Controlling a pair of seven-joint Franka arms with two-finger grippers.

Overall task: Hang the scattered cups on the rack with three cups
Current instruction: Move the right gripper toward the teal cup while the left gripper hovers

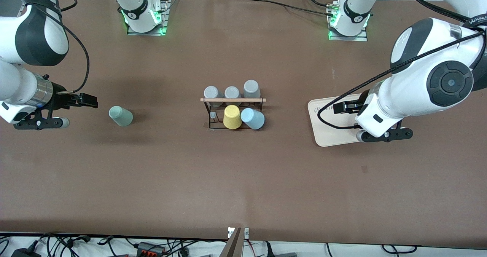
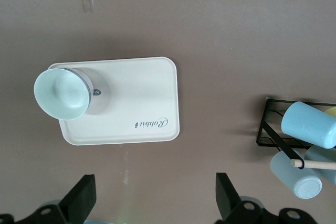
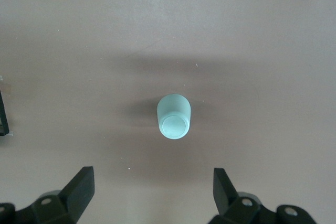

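Sage-green and tapered, one handleless tumbler [image 1: 121, 116] stood upside down on the brown counter [image 1: 243, 181] toward the right arm's end, its long axis vertical and its flat base facing up, well apart from the small black wire rack [image 1: 232, 114] with the pale wooden rod [image 1: 233, 99] across its top. A light blue tumbler [image 1: 252, 118] lay tilted at the rack's nearer edge, touching a yellow cup [image 1: 232, 117] beside it, its long axis slanting and its base toward the rack's middle. Three grey cups [image 1: 232, 92] sat in a row farther from the camera than the rod. On the cream tray marked "Rabbit" [image 2: 142, 103] stood another pale green tumbler [image 2: 63, 94], mouth up. The left gripper [image 2: 155, 198] hung over the counter just beside that tray, jaws spread; the right gripper [image 3: 152, 192] hovered near the sage-green tumbler, jaws spread and holding nothing.
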